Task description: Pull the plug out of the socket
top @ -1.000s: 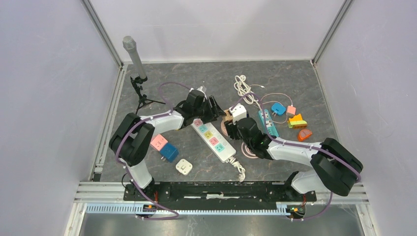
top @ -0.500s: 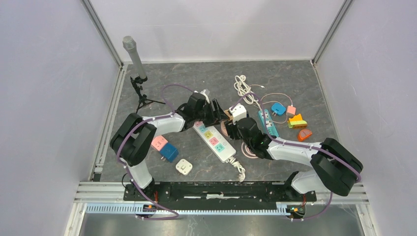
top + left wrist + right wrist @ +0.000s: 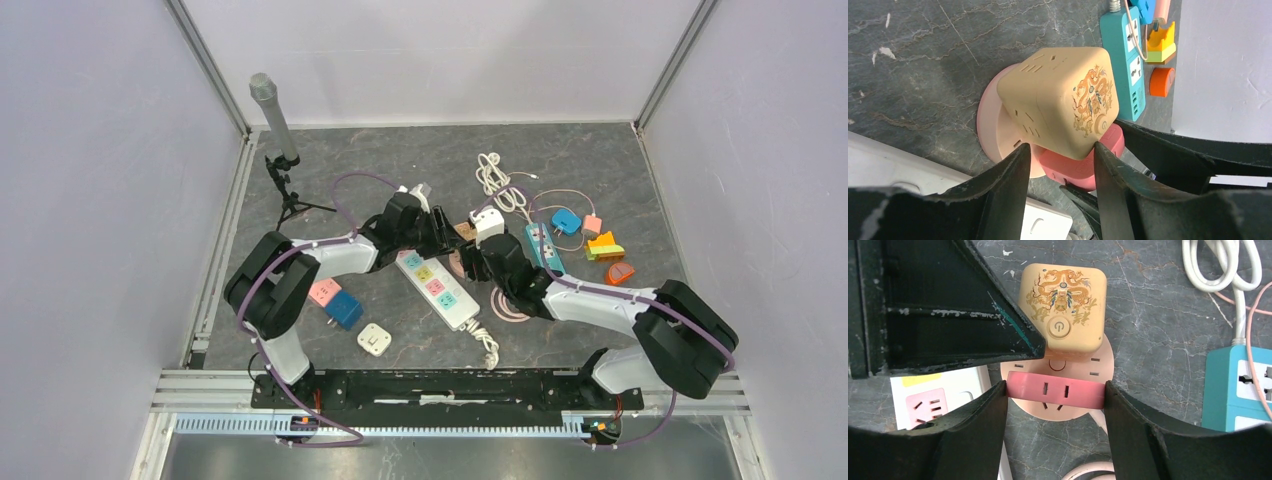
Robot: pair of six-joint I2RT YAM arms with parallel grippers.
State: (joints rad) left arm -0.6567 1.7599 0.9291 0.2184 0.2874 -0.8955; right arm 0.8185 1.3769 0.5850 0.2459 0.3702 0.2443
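A yellow cube plug [image 3: 1058,100] [image 3: 1063,305] with a dragon print sits on the round pale-pink socket [image 3: 990,125] [image 3: 1100,365] at mid table [image 3: 458,262]. A pink block plug [image 3: 1055,389] [image 3: 1083,162] lies across the same socket. My left gripper [image 3: 1058,147] [image 3: 450,232] is closing on the near end of the yellow cube, one finger at the dragon face by the power button, the other at the slotted face. My right gripper [image 3: 1055,390] [image 3: 470,250] is shut on the pink block, its fingers pressed on both ends.
A white power strip [image 3: 435,285] lies just left of the socket. A teal strip [image 3: 545,248], a blue plug [image 3: 487,222], a coiled white cable [image 3: 492,175] and orange pieces [image 3: 610,258] lie right. Pink and blue cubes [image 3: 333,298] and a microphone stand [image 3: 275,120] stand left.
My left gripper has moved right to the yellow cube and its jaws are narrowing onto it. The right gripper has kept its hold on the pink block.
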